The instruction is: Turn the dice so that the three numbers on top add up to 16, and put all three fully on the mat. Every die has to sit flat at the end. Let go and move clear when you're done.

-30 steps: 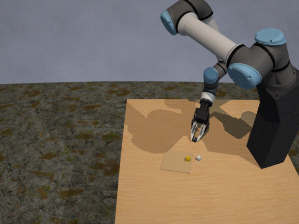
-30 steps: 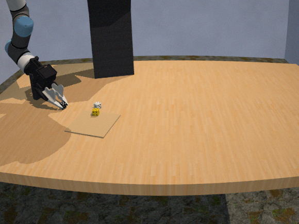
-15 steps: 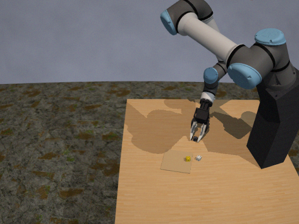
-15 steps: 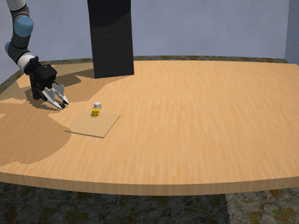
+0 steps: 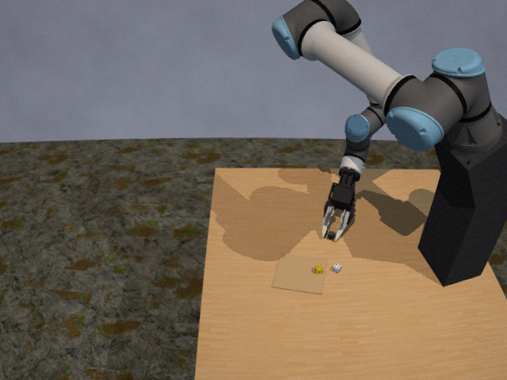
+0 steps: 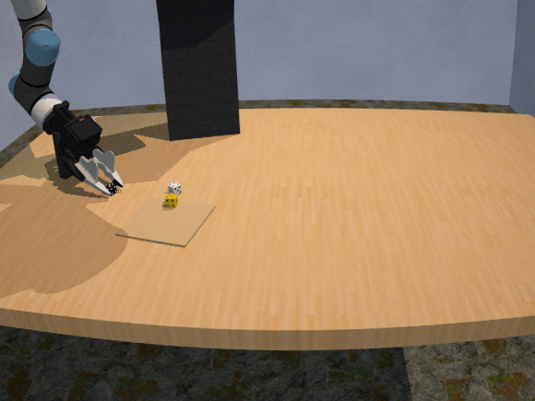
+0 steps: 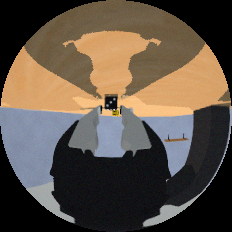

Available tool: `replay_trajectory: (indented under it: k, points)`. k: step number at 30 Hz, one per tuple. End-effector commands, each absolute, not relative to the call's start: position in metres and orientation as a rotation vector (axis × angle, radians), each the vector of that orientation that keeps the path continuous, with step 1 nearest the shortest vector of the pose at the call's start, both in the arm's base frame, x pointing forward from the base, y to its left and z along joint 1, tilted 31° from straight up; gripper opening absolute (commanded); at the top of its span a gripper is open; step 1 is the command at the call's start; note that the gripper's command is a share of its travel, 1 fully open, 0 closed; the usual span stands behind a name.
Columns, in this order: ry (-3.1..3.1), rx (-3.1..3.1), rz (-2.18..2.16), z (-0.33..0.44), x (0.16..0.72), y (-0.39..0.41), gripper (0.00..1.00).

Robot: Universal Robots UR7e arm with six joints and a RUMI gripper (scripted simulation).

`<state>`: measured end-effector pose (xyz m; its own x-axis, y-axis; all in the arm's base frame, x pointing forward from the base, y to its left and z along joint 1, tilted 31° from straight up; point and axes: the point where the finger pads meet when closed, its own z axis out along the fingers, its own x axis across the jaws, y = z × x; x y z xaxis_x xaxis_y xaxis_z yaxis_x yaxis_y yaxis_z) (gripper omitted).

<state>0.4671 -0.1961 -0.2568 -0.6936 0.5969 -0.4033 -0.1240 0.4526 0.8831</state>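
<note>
The black die (image 5: 331, 235) (image 6: 111, 188) (image 7: 111, 102) is between the fingertips of my gripper (image 5: 329, 239) (image 6: 116, 190) (image 7: 111, 106), low at the table. The gripper is slightly open, with a gap on each side of the die in the wrist view. Whether this die sits flat is too small to tell. The yellow die (image 5: 319, 269) (image 6: 171, 200) (image 7: 115, 113) sits on the thin tan mat (image 5: 295, 278) (image 6: 166, 227), near its edge. The white die (image 5: 336, 267) (image 6: 174, 188) stands on the table just off the mat, beside the yellow die. The top numbers are too small to read surely.
The wooden table (image 5: 350, 324) (image 6: 346, 250) carries the dark robot pedestal (image 5: 454, 228) (image 6: 198, 65), to the right of the dice in the top view and behind them in the exterior view. Arm shadows cross the table around the gripper and reach the mat's far edge.
</note>
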Motion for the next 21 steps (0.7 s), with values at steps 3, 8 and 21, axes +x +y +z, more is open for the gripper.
replay_trajectory:
  k: [3, 8, 21]
  points:
    - [1.991, 0.394, 1.289, -0.2565, 0.4671, -0.1966, 0.21]
    - [1.991, 0.394, 1.289, -0.2565, 0.4671, -0.1966, 0.21]
    - [1.991, 0.394, 1.289, -0.2561, 0.4659, -0.1977, 0.21]
